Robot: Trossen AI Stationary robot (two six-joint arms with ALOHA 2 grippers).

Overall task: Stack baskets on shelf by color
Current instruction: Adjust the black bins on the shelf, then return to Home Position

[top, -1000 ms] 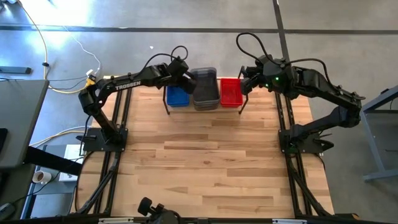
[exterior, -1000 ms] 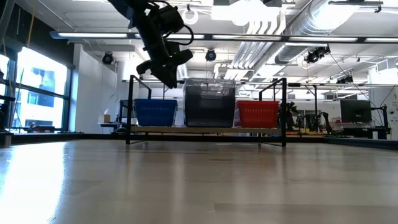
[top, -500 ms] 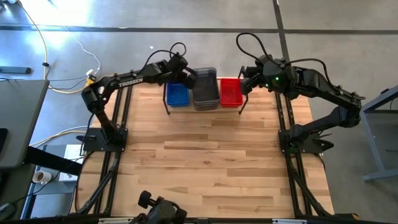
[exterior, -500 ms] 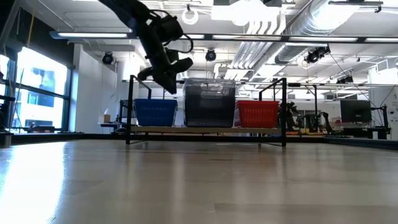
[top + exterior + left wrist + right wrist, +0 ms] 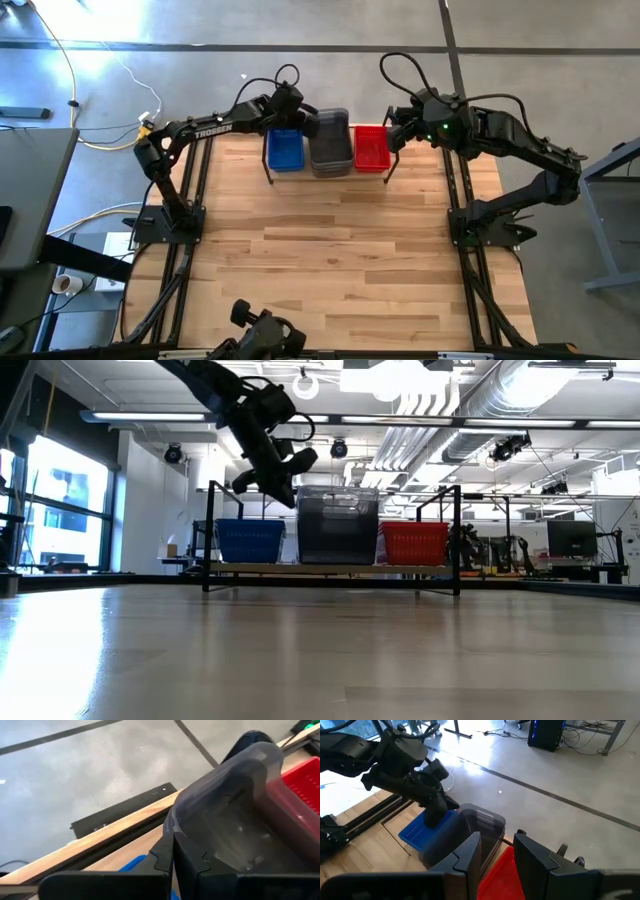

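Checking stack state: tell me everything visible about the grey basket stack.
The grey basket stack is smoky, translucent plastic with smooth sides and rounded rims. It stands upright in the middle of the black wire shelf, between the blue basket and the red basket. It rises higher than both neighbours in the low view. The left gripper hangs above its blue-side edge; contact cannot be told. The right gripper waits beside the red basket.

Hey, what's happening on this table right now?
Two robot arms are sorting baskets by color on the shelf. Blue baskets, grey baskets and red baskets sit side by side. The left end effector hovers shut at the grey stack's edge; the right end effector waits open by the red.
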